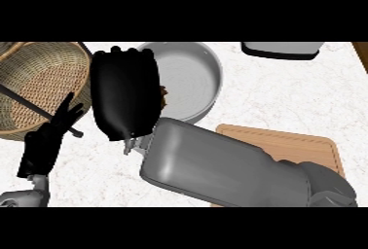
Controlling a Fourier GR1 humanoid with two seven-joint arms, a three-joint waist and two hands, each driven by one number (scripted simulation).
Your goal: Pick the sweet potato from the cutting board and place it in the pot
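Note:
My right hand [123, 92] hangs over the left rim of the grey pot [193, 73], its back toward me and its fingers curled downward. A small brown piece of the sweet potato [164, 96] peeks out at the hand's right edge, over the pot's inside; the hand hides the rest of it. The wooden cutting board [295, 146] lies at the lower right, partly covered by my right forearm [215, 168], and nothing shows on its visible part. My left hand [45, 143] rests open at the lower left, fingers up.
A wicker basket [32, 80] with a dark handle fills the upper left, close beside the pot and my left hand. A grey appliance [280, 49] stands at the back right. A wooden edge [361, 53] bounds the white counter at the far right.

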